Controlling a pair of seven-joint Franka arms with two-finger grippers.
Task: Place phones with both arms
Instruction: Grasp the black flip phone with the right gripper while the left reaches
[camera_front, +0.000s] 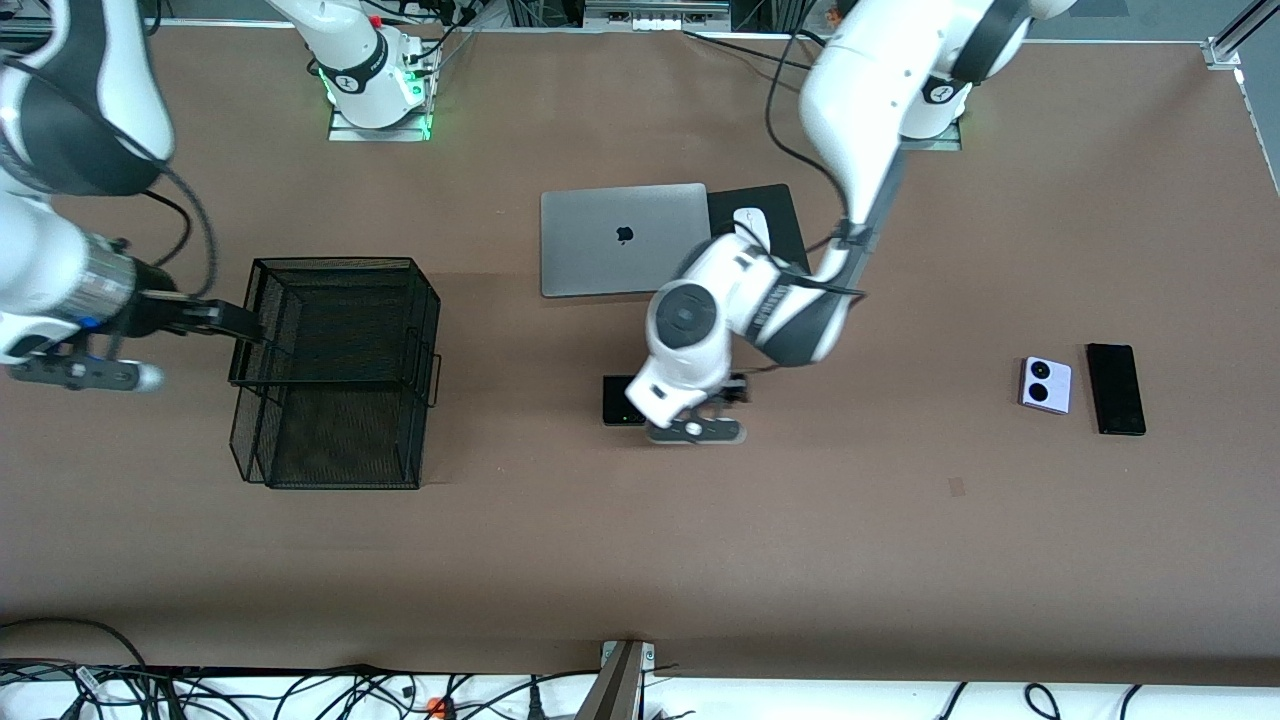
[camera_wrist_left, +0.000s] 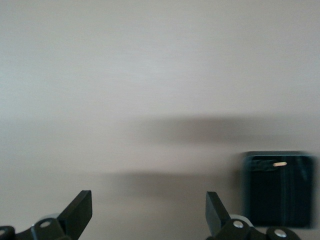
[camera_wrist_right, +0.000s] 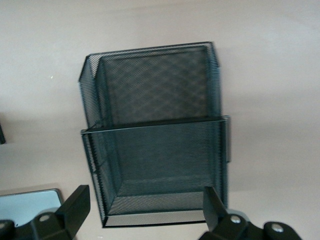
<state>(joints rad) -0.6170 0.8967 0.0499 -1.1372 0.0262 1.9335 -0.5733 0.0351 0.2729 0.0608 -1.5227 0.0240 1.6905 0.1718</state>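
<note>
The right gripper hangs wide open and empty over the mesh basket, moving. Mid-bench, the left gripper, also spread wide and empty, sits just beside the small black phone, which lies flat on the bench. The lilac phone and long black phone lie side by side toward the left arm's end, so the next move likely calls for fetching one.

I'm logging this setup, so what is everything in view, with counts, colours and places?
small black phone: 1, black, mid-table, partly under the left gripper
lilac phone: 1, lilac with two black circles, toward the left arm's end
long phone: 1, black, beside the lilac phone
basket: 1, black mesh, toward the right arm's end
laptop: 1, grey, shut, farther from the camera than the small black phone
mouse: 1, white, on the pad
pad: 1, black, beside the laptop
left gripper: open, over the table by the small black phone
right gripper: open, over the basket
</note>
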